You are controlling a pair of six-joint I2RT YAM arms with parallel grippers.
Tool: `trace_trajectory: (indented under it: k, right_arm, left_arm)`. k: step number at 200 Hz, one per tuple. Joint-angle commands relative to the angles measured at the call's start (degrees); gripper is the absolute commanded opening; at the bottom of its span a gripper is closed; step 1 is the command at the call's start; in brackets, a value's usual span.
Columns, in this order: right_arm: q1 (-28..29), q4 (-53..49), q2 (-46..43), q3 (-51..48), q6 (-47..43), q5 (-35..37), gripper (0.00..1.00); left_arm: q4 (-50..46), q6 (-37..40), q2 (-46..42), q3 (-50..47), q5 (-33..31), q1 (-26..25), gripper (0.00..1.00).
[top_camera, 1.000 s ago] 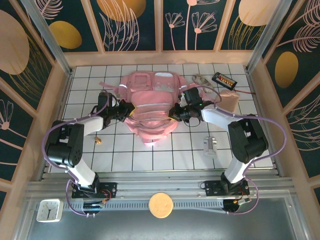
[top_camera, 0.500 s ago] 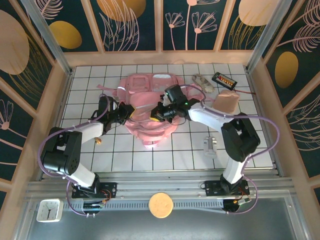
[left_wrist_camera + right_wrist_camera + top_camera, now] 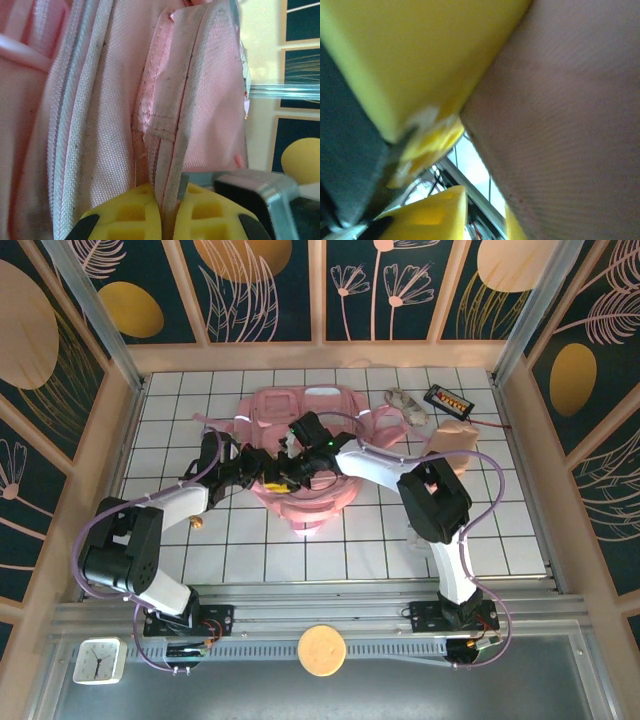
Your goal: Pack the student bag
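The student bag (image 3: 305,405) is a large soft pink backpack lying flat in the middle of the white tiled table. In the left wrist view, my left gripper (image 3: 167,220) is shut on a pale strip along the bag's (image 3: 100,125) fabric edge, which is pinched between the yellow pads. From above, the left gripper (image 3: 257,472) holds the bag's left side. My right arm reaches across the bag, and the right gripper (image 3: 287,464) sits close beside the left one. In the blurred right wrist view, the right gripper (image 3: 485,200) has its fingers apart, with pink fabric (image 3: 570,125) lying against one of them.
A beige pouch (image 3: 455,445) and a black device with coloured keys (image 3: 447,398) lie at the back right. A small white object (image 3: 420,530) sits on the right tiles, and a tiny brown thing (image 3: 197,522) on the left. Wooden walls enclose the table.
The right gripper slid left across the bag from its right side until it was next to the left gripper, then its fingers parted. The left gripper kept its hold.
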Motion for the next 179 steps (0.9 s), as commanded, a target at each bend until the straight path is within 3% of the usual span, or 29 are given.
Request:
trace_trajectory:
  k: [1, 16, 47, 70, 114, 179]
  right_arm:
    - [-1.6, -1.0, -4.9, -1.4, -3.1, -0.3, 0.4]
    - [-3.8, -2.7, -10.7, -6.4, -4.3, 0.3, 0.49]
    - [-11.7, -4.6, -24.7, -20.0, -5.8, 3.6, 0.51]
    - [-20.3, -5.3, -29.9, -26.3, -7.9, 5.6, 0.54]
    - [-27.0, -5.6, -21.0, -21.2, -14.5, 5.4, 0.55]
    - [-26.8, -3.0, -13.7, -14.2, -12.7, 4.6, 0.54]
  left_arm:
    - [3.7, -0.3, -2.1, 0.2, 4.0, -1.6, 0.0]
    - [3.9, -0.2, -1.9, -0.4, 4.4, -1.6, 0.0]
    - [4.1, 0.7, -1.3, -1.0, 5.6, -1.5, 0.0]
    - [3.8, 1.2, -1.1, -0.9, 5.9, -1.5, 0.0]
    - [3.8, 1.7, -1.0, -1.3, 6.7, -1.5, 0.0]
    - [3.2, 2.5, -1.7, -1.9, 7.2, -1.5, 0.0]
